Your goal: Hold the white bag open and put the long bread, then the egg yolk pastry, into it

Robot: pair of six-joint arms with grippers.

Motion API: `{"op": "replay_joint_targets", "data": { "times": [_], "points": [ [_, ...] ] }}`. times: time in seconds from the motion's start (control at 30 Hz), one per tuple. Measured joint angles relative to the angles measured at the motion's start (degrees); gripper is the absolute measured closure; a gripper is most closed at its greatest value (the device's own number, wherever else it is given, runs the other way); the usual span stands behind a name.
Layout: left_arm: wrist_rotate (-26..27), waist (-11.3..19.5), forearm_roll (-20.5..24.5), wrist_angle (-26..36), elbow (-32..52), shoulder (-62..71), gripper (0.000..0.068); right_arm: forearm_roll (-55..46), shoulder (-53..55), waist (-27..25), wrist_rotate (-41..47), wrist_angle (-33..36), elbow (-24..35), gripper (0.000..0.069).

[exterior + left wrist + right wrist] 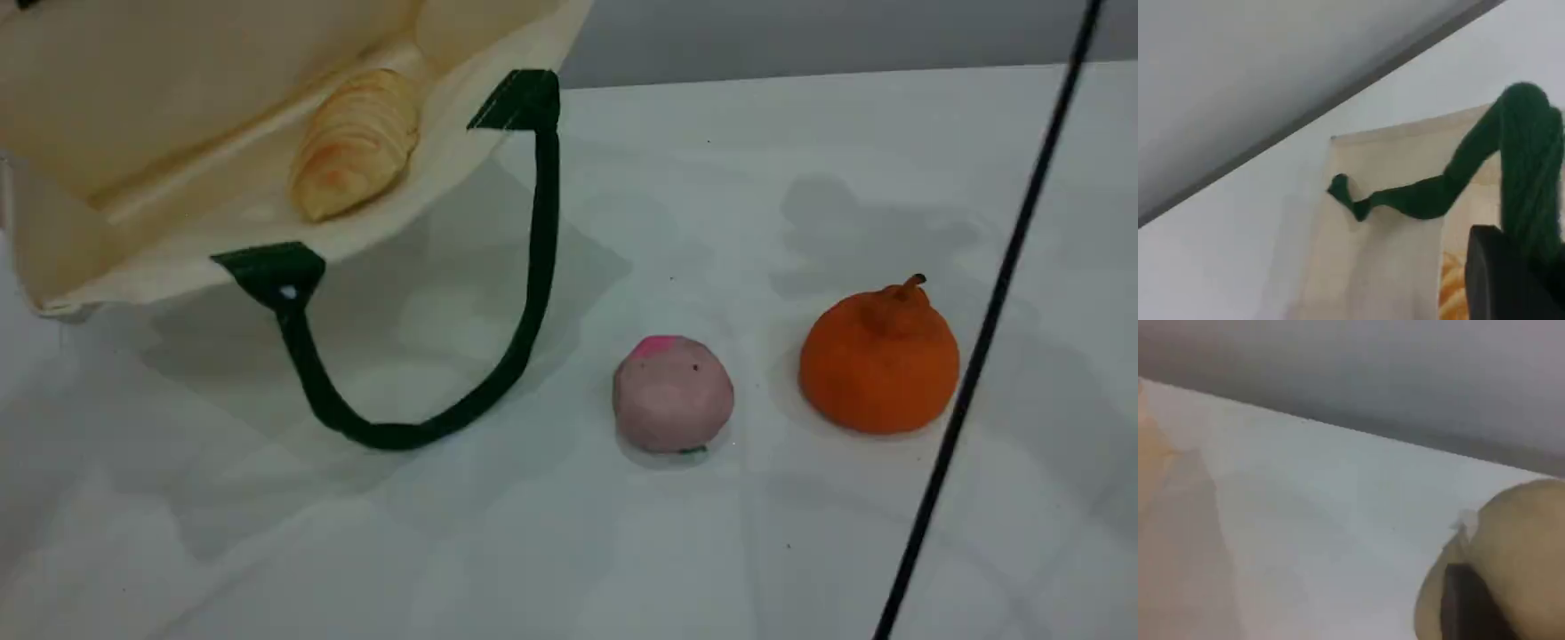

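Observation:
The white bag [133, 107] lies open at the table's top left, its mouth lifted. The long bread [356, 147] rests inside it on the lower wall. One green handle [533, 267] loops down onto the table. In the left wrist view the other green handle [1511, 147] runs up from the bag [1378, 253] into my left gripper [1519, 267], which is shut on it; a bit of the long bread [1450, 287] shows below. In the right wrist view the beige egg yolk pastry [1518, 553] sits in my right gripper [1471, 603], off the table. Neither gripper shows in the scene view.
A pink ball [673, 394] with a green mark lies right of the bag's handle. An orange stemmed fruit [878, 360] stands further right. A thin black cable [987, 320] crosses the right side of the scene view at a slant.

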Motion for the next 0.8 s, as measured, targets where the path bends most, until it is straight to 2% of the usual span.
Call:
{"op": "replay_joint_targets", "data": {
  "times": [0.13, 0.27, 0.5, 0.6, 0.7, 0.8],
  "points": [
    [1.03, 0.00, -1.39, -0.03, 0.00, 1.25, 0.0602, 1.21, -6.12, 4.64, -0.05, -3.17, 7.27, 0.0500],
    [1.19, 0.00, -2.74, -0.03, 0.00, 2.24, 0.0602, 2.06, -9.48, 12.36, -0.05, -3.26, 11.27, 0.0501],
    [1.33, 0.00, -6.55, 0.02, 0.00, 3.42, 0.0602, 1.95, -9.36, 27.24, -0.17, -4.69, 11.27, 0.0501],
    [1.33, -0.36, -6.89, -0.03, 0.00, 4.26, 0.0602, 1.87, -9.09, 31.76, -0.17, -4.70, 11.27, 0.0501],
    [1.62, -2.24, -6.63, -0.04, 0.05, 4.66, 0.0602, 1.88, -8.71, 34.32, -0.06, -5.84, 11.27, 0.0501],
    [2.44, -4.95, -6.57, 0.00, 0.05, 4.66, 0.0602, 2.07, -7.82, 34.66, -0.06, -6.17, 11.27, 0.0501]
  ]
}}
